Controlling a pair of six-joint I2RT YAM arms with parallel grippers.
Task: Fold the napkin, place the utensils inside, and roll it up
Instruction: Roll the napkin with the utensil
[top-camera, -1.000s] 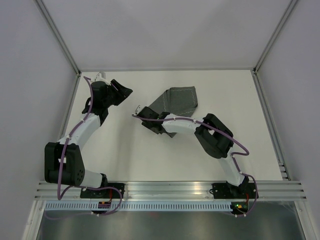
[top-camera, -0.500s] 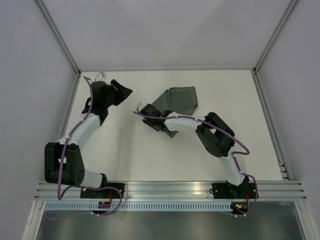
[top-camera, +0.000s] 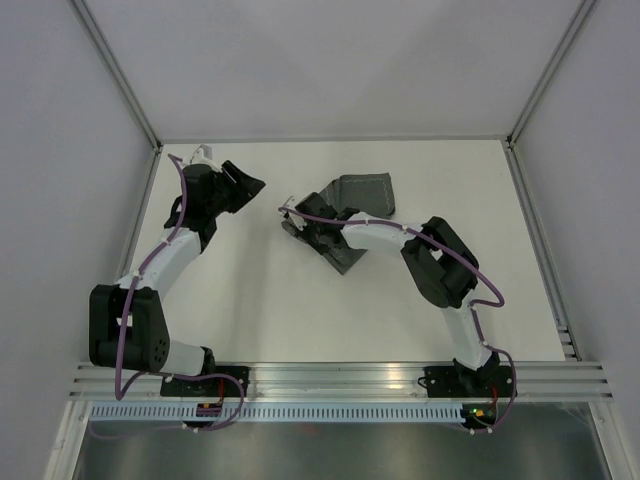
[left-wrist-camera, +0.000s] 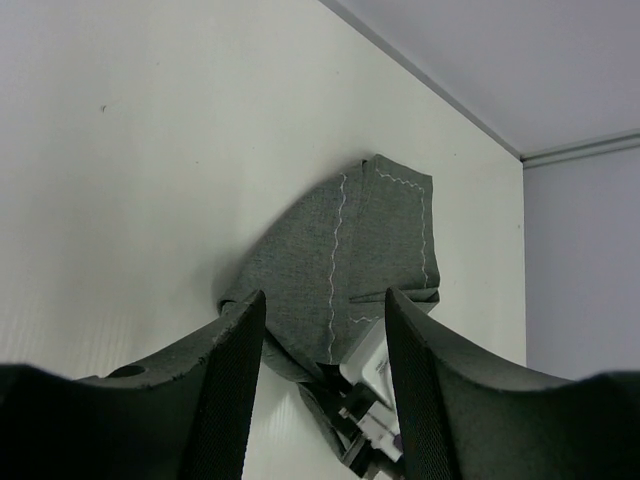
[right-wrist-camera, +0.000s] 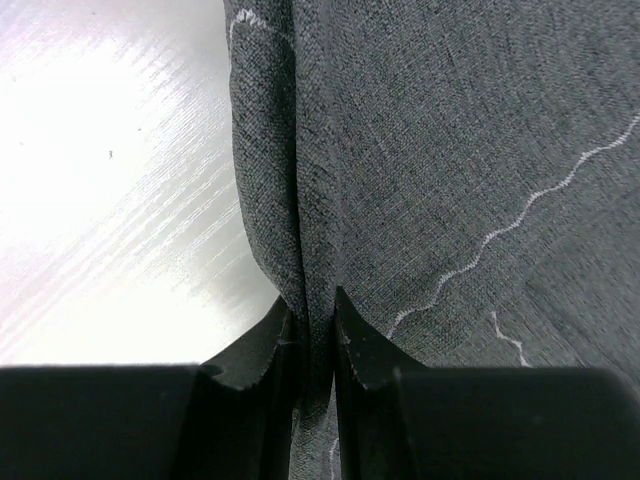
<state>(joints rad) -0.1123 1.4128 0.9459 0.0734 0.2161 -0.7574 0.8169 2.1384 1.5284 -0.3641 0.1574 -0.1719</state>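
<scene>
The dark grey napkin (top-camera: 362, 194) lies bunched and folded in the middle of the white table, also in the left wrist view (left-wrist-camera: 352, 260). My right gripper (top-camera: 300, 222) is at its left edge, shut on a fold of the napkin (right-wrist-camera: 400, 150), which fills the right wrist view between the pinched fingers (right-wrist-camera: 262, 345). My left gripper (top-camera: 250, 184) is open and empty, hovering left of the napkin and pointing at it; its fingers (left-wrist-camera: 225, 370) frame the cloth and the right gripper's wrist. The fork is hidden or out of view.
White table (top-camera: 250, 300) with metal frame rails at the left (top-camera: 135, 215) and right (top-camera: 535, 230) and white walls behind. The right arm's links (top-camera: 430, 265) reach across the table's middle right.
My right gripper has closed on the napkin's edge. The left arm has stayed nearly still.
</scene>
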